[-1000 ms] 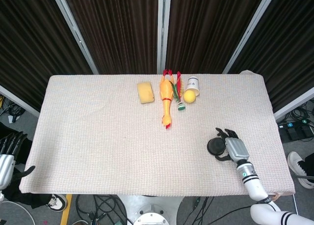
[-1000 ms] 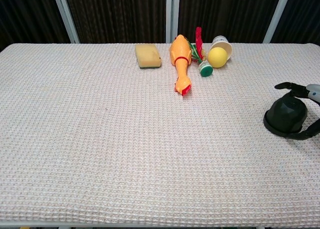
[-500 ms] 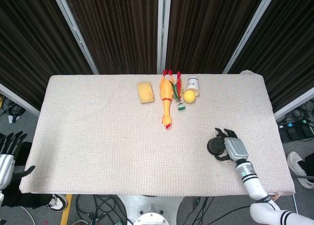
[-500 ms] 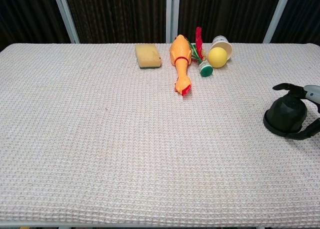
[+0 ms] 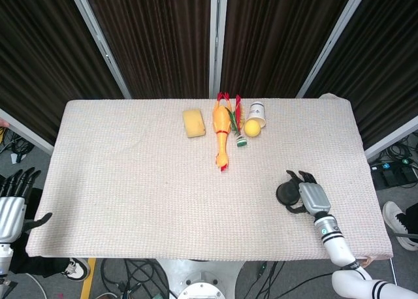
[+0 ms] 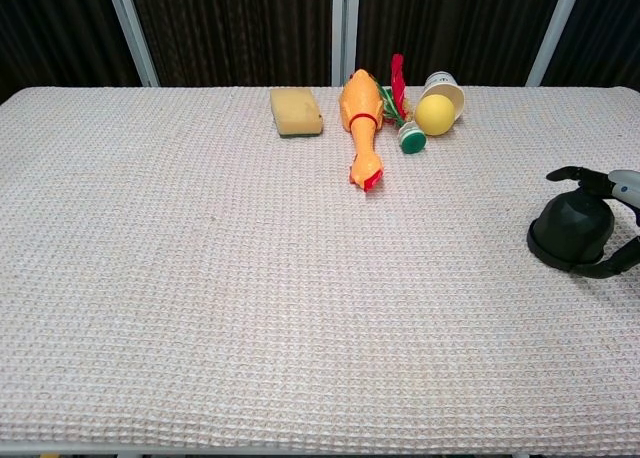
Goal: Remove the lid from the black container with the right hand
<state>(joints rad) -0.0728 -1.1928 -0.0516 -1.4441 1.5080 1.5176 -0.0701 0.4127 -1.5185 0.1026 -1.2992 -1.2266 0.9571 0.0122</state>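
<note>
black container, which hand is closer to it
Right. The right hand sits against the black container, its fingers curled around it. The left hand hangs off the table's opposite end, far away.

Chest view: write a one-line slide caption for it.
Right hand wraps its fingers around the black domed container at the right of the cloth-covered table, with a rubber chicken and yellow sponge behind.
</note>
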